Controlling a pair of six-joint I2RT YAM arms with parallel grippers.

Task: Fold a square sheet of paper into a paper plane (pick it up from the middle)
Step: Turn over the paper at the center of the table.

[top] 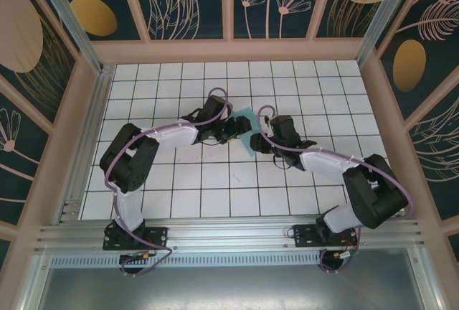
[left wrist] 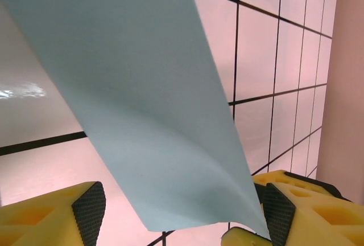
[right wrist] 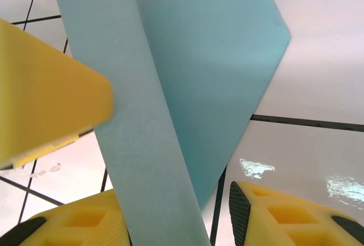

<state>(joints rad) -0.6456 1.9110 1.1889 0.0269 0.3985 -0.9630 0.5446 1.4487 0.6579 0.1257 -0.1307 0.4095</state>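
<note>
The light teal sheet of paper [top: 246, 127] is held up off the white grid table, between the two wrists at mid-table. In the right wrist view the paper [right wrist: 216, 69] is folded to a point, with one long flap standing up across the front. My right gripper [right wrist: 176, 217] straddles that flap; its right pad [right wrist: 239, 212] stands clear of the paper, and the jaws are apart. My left gripper [left wrist: 185, 214] is open wide around a curved hanging edge of the paper [left wrist: 148, 86], whose lower corner touches the right pad [left wrist: 278, 214]. A yellow finger of the left gripper [right wrist: 45, 92] appears beside the flap.
The white tiled table [top: 215, 202] is boxed in by wooden-framed patterned walls [top: 229, 48] on three sides. An aluminium rail [top: 229, 235] carrying both arm bases runs along the near edge. Both arms [top: 143, 145] reach inward and meet over the centre.
</note>
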